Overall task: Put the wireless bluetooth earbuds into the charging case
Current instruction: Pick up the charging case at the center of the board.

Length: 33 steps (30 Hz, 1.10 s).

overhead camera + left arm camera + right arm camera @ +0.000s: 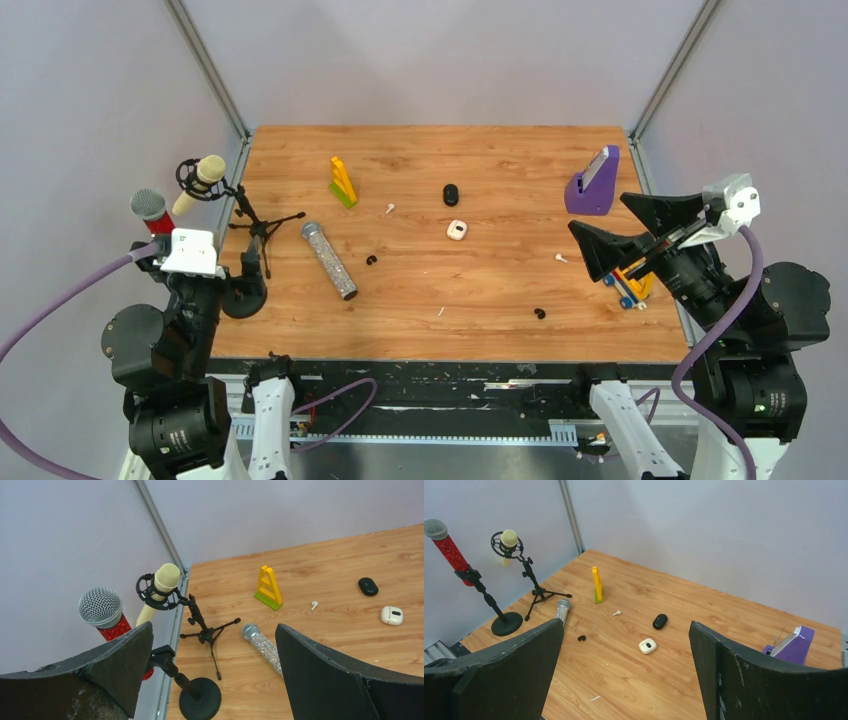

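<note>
Left fingers (pixel 325 680), right fingers (pixel 744 675) spread, empty; white earbud (pixel 390 209) lies diagonal

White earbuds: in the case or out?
Out. One white earbud lies on the table near the yellow block, the other toward the right edge; both are apart from the white case.

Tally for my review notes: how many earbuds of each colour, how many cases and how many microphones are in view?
White earbuds: 2
Black earbuds: 2
Cases: 2
Microphones: 3
Total: 9
</note>
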Motion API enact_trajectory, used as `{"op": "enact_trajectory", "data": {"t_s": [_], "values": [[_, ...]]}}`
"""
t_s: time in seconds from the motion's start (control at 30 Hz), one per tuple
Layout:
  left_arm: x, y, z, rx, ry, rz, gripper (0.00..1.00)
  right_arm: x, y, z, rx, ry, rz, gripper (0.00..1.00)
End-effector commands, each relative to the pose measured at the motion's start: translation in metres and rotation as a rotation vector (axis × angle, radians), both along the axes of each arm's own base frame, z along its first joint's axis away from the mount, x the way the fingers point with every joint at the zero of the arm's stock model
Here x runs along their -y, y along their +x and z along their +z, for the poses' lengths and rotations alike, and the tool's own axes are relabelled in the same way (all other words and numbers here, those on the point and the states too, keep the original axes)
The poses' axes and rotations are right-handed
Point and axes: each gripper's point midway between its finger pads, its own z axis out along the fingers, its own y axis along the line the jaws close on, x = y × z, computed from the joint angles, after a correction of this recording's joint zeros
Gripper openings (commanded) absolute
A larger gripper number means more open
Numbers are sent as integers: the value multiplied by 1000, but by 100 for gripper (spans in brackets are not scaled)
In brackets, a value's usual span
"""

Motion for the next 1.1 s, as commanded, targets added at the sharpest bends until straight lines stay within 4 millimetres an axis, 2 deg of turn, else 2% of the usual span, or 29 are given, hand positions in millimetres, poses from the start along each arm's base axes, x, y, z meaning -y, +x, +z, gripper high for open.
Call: {"op": "enact_trajectory", "data": {"t_s": [0.0, 0.23, 0.43, 0.53, 0.73, 0.87, 1.07], "values": [[4, -2, 3, 12, 4, -17, 100, -1, -15, 13, 49, 17, 9, 100], [10, -5, 7, 24, 4, -43, 100, -12, -38, 25, 137, -69, 93, 100], [26, -13, 8, 18, 30, -126, 100, -20, -46, 27, 160, -104, 154, 100], [26, -13, 9, 19, 36, -124, 100, -19, -39, 21, 161, -124, 149, 100], [23, -8, 4, 4, 39, -119, 100, -15, -19, -3, 122, -137, 122, 100], [22, -2, -5, -14, 40, -127, 100, -7, 1, -20, 104, -165, 68, 100], [22, 17, -29, -57, 50, -170, 100, 5, 33, -57, 54, -208, 0, 100]]}}
